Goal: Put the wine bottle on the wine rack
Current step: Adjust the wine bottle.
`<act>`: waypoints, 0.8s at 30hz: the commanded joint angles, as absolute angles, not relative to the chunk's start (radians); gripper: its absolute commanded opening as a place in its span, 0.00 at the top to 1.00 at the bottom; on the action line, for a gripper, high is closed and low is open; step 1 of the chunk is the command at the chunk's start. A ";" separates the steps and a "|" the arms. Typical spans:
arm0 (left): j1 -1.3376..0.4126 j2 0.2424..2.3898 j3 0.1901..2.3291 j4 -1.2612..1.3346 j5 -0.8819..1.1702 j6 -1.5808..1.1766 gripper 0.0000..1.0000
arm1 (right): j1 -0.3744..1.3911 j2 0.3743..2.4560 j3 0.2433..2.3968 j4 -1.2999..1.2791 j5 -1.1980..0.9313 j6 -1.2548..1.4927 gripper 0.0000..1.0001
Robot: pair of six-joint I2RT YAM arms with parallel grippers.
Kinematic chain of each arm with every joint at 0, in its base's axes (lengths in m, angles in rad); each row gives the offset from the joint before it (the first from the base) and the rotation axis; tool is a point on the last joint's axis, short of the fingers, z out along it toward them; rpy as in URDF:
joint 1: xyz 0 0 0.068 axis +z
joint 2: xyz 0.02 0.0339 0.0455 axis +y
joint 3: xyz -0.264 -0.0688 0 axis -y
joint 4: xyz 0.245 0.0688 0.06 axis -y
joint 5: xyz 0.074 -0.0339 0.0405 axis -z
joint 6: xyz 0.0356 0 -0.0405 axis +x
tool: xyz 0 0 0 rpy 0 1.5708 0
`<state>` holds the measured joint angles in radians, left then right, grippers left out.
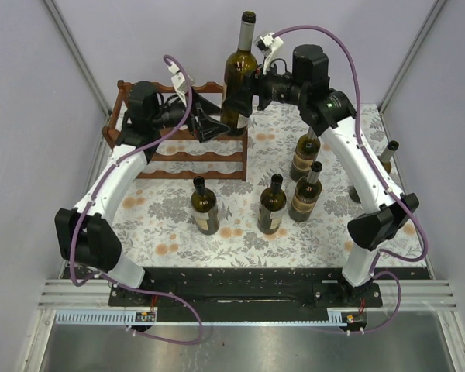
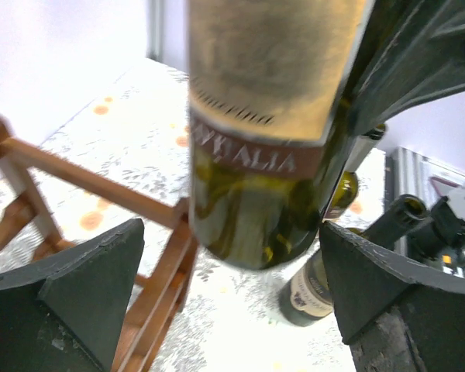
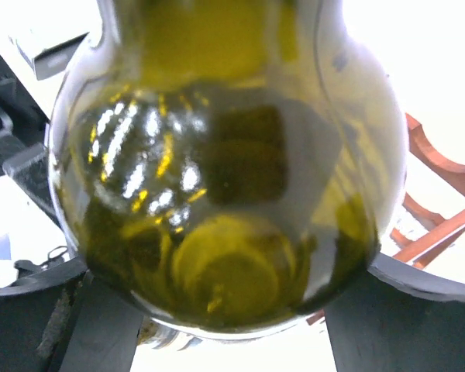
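My right gripper (image 1: 238, 101) is shut on a green wine bottle (image 1: 241, 62) with a tan label and holds it upright in the air over the right end of the reddish-brown wooden wine rack (image 1: 194, 155). In the right wrist view the bottle (image 3: 217, 155) fills the space between the fingers (image 3: 418, 310). My left gripper (image 1: 209, 126) is open just left of the bottle's lower part. In the left wrist view the bottle (image 2: 263, 155) hangs ahead between the wide-apart fingers (image 2: 85, 287), not touched, with the rack (image 2: 77, 178) below left.
Several other wine bottles stand on the floral cloth: one (image 1: 204, 205) in front of the rack, one (image 1: 272, 204) at centre, two (image 1: 305, 194) (image 1: 305, 155) under the right arm, one (image 1: 387, 159) at the far right. Walls close in on both sides.
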<state>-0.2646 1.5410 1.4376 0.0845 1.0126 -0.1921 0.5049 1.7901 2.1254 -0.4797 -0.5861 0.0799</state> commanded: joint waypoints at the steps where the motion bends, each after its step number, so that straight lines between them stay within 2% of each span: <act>1: -0.192 1.451 1.500 -0.024 0.957 -0.068 0.01 | 0.503 1.781 2.244 -0.452 -0.537 -0.057 1.00; 13: -0.146 1.355 1.650 -0.277 0.721 0.051 0.01 | 0.523 1.973 2.597 -0.658 -0.396 -0.329 1.00; 20: -0.106 1.373 1.865 -0.504 0.580 0.026 0.01 | 0.580 1.993 2.617 -0.657 -0.267 -0.564 1.00; 24: -0.069 1.341 1.901 -0.575 0.554 0.005 0.01 | 0.621 1.987 2.570 -0.605 -0.184 -0.675 1.00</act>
